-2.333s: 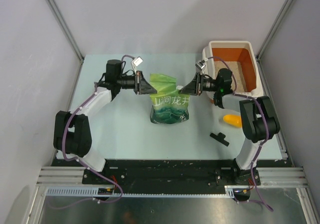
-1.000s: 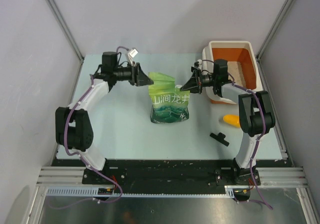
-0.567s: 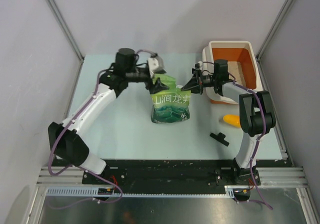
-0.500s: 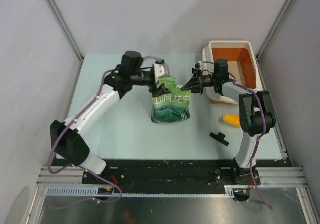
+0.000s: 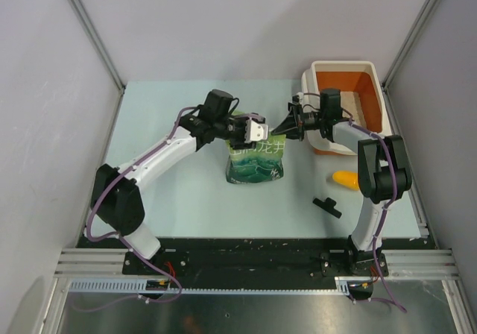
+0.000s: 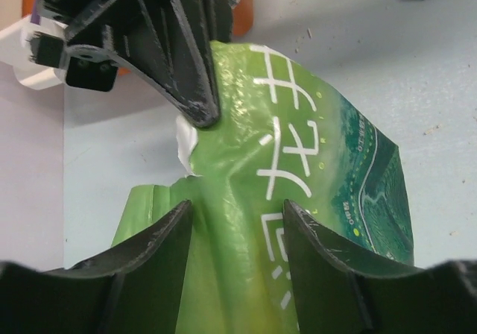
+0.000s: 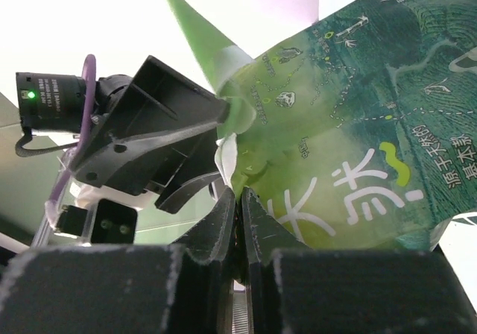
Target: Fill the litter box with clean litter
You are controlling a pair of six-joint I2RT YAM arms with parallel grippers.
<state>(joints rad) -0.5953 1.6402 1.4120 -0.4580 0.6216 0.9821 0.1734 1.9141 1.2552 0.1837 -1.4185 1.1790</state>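
Green bag (image 5: 257, 166) nipped by right pincer (image 7: 240, 200) (left pincer (image 6: 235, 215) astride).

Bag (image 5: 256, 166) top hidden under L gripper (image 5: 252, 134); contents unseen.

Top external: fixed, high behind arm bases, looking down over whole table (image 5: 186, 192). Left wrist: close, facing green bag (image 6: 313, 177) and right gripper (image 6: 201, 118). Right wrist: even closer, facing same bag from opposite side. Shared by all three: bag's upper part.
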